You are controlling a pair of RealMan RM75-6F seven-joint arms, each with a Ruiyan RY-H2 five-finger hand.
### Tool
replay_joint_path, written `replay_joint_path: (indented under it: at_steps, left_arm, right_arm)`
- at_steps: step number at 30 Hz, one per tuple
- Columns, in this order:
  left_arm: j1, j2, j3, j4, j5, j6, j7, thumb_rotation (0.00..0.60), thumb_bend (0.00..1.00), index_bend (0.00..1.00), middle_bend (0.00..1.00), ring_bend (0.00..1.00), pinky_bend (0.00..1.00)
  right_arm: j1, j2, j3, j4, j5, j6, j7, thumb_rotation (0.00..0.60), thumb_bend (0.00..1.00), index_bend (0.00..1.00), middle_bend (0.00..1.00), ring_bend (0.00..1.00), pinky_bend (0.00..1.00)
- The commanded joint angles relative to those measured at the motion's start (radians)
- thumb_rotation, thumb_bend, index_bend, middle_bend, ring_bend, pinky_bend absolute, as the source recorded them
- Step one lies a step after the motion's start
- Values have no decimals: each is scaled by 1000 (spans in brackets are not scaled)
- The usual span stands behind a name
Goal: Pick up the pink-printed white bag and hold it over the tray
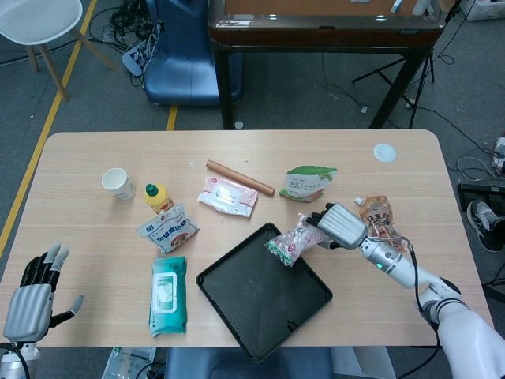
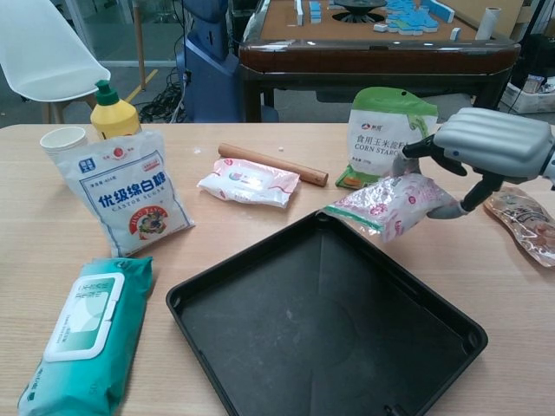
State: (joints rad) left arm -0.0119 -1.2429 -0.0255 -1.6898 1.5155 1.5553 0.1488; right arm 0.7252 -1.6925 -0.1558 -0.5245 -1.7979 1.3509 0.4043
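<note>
While the left hand [image 1: 31,300] hangs off the table's near left corner, fingers spread and holding nothing, the black tray [image 2: 286,347] lies at centre. Above its far right edge, the pink-printed white bag [image 2: 390,204] is lifted clear of the table [image 1: 95,237], grasped by the right hand [image 2: 490,147].

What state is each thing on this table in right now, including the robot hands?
Pink-printed white bag: lifted, held by the right robot hand, over the tray's far edge.
Tray: flat, nothing lying in it.
Left robot hand: holding nothing, fingers apart.
Paper cup: upright.
Yellow bottle: upright, capped.
</note>
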Motion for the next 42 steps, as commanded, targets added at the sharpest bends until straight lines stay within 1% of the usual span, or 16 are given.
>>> replay_joint_path:
  at_steps: [1, 5, 8, 14, 18, 29, 37, 42]
  left_arm:
    - [2, 0, 1, 2, 2, 3, -5, 600, 244, 44, 0, 0, 30]
    - [5, 1, 2, 8, 1, 8, -14, 600, 244, 43, 0, 0, 30]
    - [6, 0, 3, 13, 1, 8, -22, 600, 245, 44, 0, 0, 30]
    - [5, -2, 3, 23, 3, 6, -37, 600, 244, 44, 0, 0, 30]
    - [5, -3, 3, 31, 1, 3, -48, 600, 244, 44, 0, 0, 30]
    - [9, -6, 1, 56, -9, 4, -85, 600, 244, 44, 0, 0, 30]
    - [10, -8, 0, 72, -11, 3, -108, 600, 244, 43, 0, 0, 30]
    - [11, -9, -1, 81, -13, 2, -120, 600, 244, 44, 0, 0, 30]
  right_arm:
    - [40, 82, -15, -125, -30, -32, -124, 600, 699, 968, 837, 723, 596]
    - [64, 143, -8, -237, -33, -78, -241, 600, 698, 968, 837, 724, 597]
    - [72, 173, 1, -298, -32, -99, -326, 600, 698, 968, 837, 724, 597]
    - [84, 213, 18, -381, -29, -142, -464, 600, 698, 968, 837, 726, 597]
    - [93, 227, 31, -418, -27, -173, -555, 600, 699, 968, 837, 726, 597]
    - [130, 246, 71, -505, -27, -247, -738, 600, 699, 968, 841, 730, 597]
    - [149, 254, 89, -562, -19, -306, -847, 600, 699, 971, 843, 731, 597]
    - [146, 251, 102, -586, -5, -316, -872, 600, 698, 973, 844, 731, 597]
